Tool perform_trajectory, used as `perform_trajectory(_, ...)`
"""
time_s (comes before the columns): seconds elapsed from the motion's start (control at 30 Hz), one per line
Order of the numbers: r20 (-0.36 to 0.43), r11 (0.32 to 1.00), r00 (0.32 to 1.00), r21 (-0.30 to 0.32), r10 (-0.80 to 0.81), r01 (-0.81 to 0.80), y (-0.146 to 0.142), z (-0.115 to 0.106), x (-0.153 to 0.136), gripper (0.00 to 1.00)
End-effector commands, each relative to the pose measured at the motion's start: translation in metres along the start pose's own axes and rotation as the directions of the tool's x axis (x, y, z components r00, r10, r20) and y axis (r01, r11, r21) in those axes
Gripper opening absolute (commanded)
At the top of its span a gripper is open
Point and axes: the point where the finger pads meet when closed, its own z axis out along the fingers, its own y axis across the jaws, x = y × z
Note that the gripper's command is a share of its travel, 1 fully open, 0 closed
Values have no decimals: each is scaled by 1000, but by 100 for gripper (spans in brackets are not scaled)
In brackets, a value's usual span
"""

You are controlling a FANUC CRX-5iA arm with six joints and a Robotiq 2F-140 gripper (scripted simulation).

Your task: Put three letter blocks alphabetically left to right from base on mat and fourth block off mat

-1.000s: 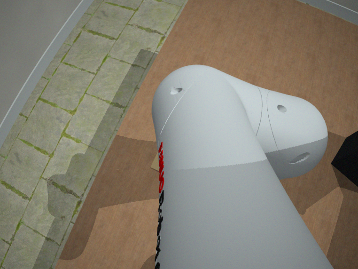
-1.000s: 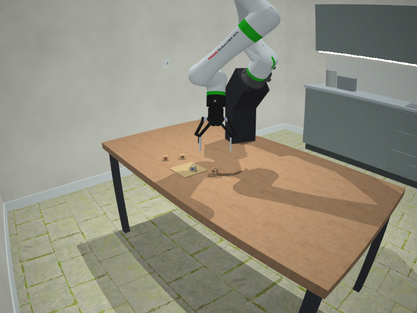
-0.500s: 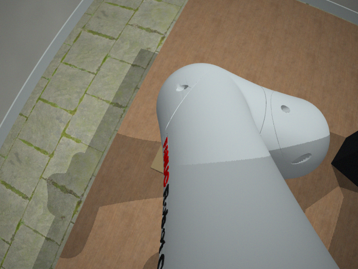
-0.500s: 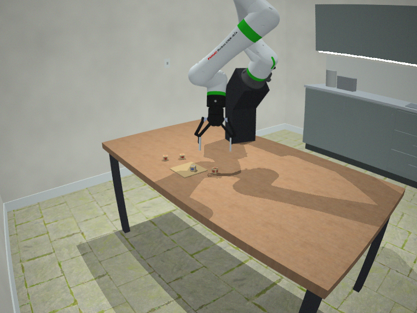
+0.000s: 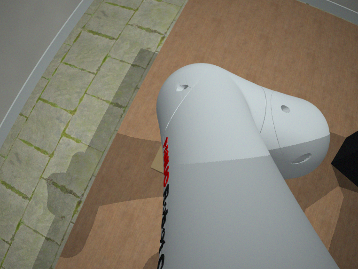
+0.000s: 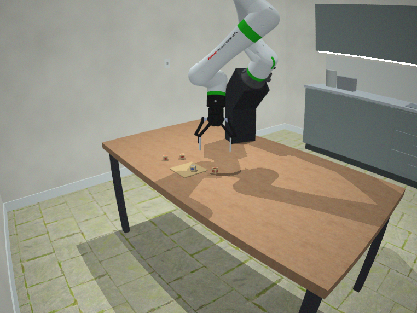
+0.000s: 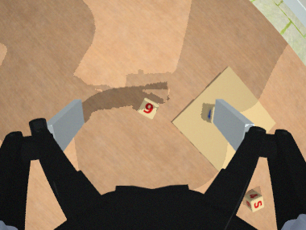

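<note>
Early stage: by count, four blocks, one mat (image 5: 157, 165) (image 6: 181, 170) (image 7: 217, 141), one set of jaws (image 6: 214, 150). One block on the mat, three off it on the desk (image 5: 231, 37) (image 6: 302, 242) (image 7: 121, 161). Blue-marked block (image 6: 192, 167) (image 7: 208, 112) sits on the mat, toward its 3 o'clock side in the exterior view; in the wrist view a finger hides part of it, so its letter isn't safely readable. Same exterior clock, centred on the mat: numeral block (image 6: 214, 170) (image 7: 149, 108) off at 3, just beside the mat, showing 9 or 6 on top; S/4 block (image 6: 181, 156) (image 7: 254, 200) near 11; red-marked block (image 6: 165, 157) near 10, top face unreadable. Jaws are spread wide, nothing between them, hanging above the desk at about 2 o'clock from the mat. Mat looks flat. Numeral block is probably the odd one out, and it's already off the mat, so likely leave it. Left: bring the 10 and 11 o'clock blocks over, set the row alphabetical and upright as read from the base, then release. Whether the blue one needs turning or shifting can't be told. Top view is little help; the arm covers nearly everything.
</note>
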Motion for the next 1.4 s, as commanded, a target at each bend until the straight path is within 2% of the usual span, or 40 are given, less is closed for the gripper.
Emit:
perform_trajectory(0.0,0,1000,1000,0,0,0,0,0,0,100)
perform_trajectory(0.5,0,1000,1000,0,0,0,0,0,0,100)
perform_trajectory(0.63,0,1000,1000,0,0,0,9,2,-1,100)
perform_trajectory(0.73,1,1000,1000,-1,-1,1,65,18,-11,100)
perform_trajectory(0.9,1,1000,1000,-1,-1,1,102,28,-22,100)
perform_trajectory(1.0,1,1000,1000,-1,-1,1,110,30,-26,100)
perform_trajectory(1.37,1,1000,1000,-1,-1,1,110,30,-26,100)
